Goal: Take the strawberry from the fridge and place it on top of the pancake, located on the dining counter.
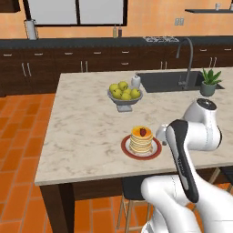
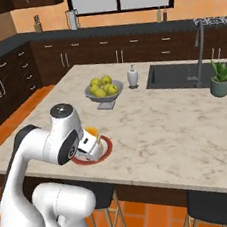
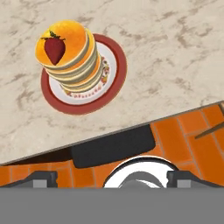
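Strawberry [image 3: 55, 49] atop pancake [image 3: 72, 54] on desk [image 1: 82, 132]; apple bowl [image 1: 124, 96], soap bottle [image 1: 135, 81], potted plant [image 1: 209, 82] beyond; hand [image 3: 111, 177] wide open, empty.

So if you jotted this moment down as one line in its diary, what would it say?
strawberry: lying on top of the pancake | plate: on the dining counter | gripper: open, empty, off to the side of the stack

We see a red strawberry [image 3: 55, 49] on the tan pancake [image 3: 72, 52] with orange topping, a white plate [image 3: 111, 65] rimmed in red, a beige marbled desk [image 1: 82, 123], yellow-green apples [image 1: 124, 90] in a grey bowl [image 1: 124, 101], and an orange tiled floor [image 1: 18, 136].
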Robot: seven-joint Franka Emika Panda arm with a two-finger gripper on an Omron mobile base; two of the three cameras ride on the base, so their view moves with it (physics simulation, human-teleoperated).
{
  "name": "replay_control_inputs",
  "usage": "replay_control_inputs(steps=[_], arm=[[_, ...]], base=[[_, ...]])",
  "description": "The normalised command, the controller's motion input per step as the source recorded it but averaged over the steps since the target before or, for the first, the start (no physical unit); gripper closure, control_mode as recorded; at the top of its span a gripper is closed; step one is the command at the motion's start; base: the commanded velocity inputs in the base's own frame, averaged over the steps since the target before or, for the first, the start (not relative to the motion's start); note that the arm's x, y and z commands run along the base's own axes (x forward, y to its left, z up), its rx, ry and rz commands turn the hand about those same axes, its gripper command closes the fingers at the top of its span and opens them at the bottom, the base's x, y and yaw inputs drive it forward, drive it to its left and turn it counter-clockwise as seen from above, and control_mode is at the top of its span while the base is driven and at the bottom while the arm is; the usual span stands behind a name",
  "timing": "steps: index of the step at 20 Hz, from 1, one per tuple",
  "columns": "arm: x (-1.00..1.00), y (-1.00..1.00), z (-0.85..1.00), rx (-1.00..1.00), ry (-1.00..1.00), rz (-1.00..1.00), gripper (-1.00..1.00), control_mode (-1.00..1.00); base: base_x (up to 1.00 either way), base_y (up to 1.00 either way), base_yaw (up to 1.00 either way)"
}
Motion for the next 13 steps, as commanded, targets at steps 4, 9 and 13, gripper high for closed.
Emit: replay_control_inputs(steps=[4,9,13], arm=[[0.0,0.0,0.0,0.0,0.0,0.0,-1.0,-1.0],[0.0,-0.03,0.0,0.0,0.0,0.0,-1.0,-1.0],[-0.08,-0.01,0.0,0.0,-0.01,0.0,-1.0,-1.0]], base=[[0.0,0.0,0.0],[0.0,0.0,0.0],[0.0,0.0,0.0]])
